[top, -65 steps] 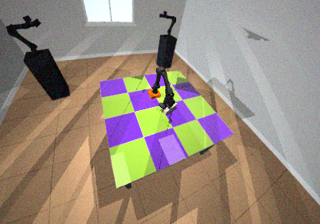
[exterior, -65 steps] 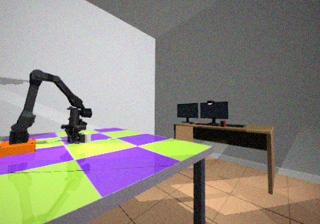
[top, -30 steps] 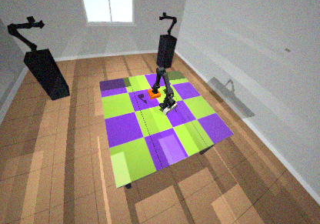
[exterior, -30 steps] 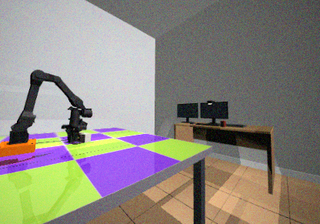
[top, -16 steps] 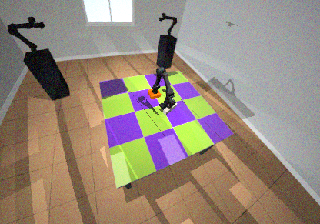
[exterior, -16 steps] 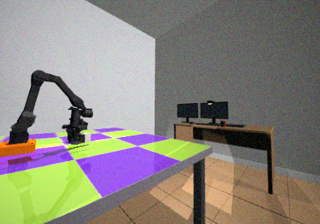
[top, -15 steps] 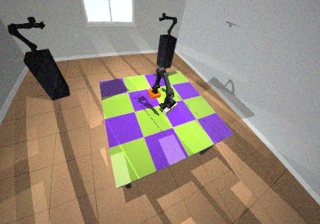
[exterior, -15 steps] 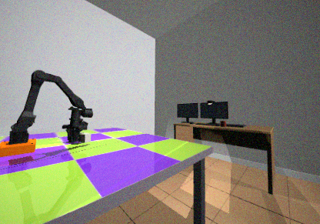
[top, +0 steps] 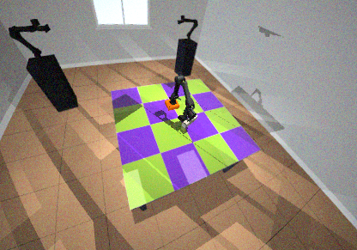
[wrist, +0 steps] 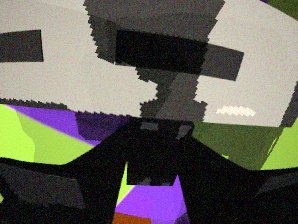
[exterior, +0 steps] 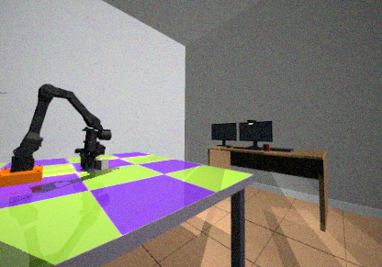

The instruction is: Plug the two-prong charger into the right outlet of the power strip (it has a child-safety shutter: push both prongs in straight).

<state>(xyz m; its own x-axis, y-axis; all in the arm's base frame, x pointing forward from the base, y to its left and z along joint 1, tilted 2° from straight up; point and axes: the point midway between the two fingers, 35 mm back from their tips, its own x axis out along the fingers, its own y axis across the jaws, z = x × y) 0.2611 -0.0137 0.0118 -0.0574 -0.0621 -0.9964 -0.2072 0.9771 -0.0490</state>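
The power strip (top: pixel 184 125) (exterior: pixel 102 164) (wrist: pixel 50 80) is a pale block on the checkered table (top: pixel 139 145) (exterior: pixel 151 201). In the wrist view it fills the top, crossed by a dark shadow, with one dark recess at the left and another right of centre. My gripper (top: pixel 187 118) (exterior: pixel 88 165) (wrist: pixel 151 131) is low beside the strip, shut on the black charger (wrist: pixel 152 162). The charger's front end meets the near edge of the strip in the wrist view. Its prongs cannot be made out, and I cannot tell whether they touch an outlet.
The orange base block (top: pixel 172 105) (exterior: pixel 23 175) is under the arm's foot. Two other black arms stand on dark pedestals (top: pixel 51 82) (top: pixel 185 57) beyond the table. A desk (exterior: pixel 285 152) with monitors stands at the far right in the exterior view.
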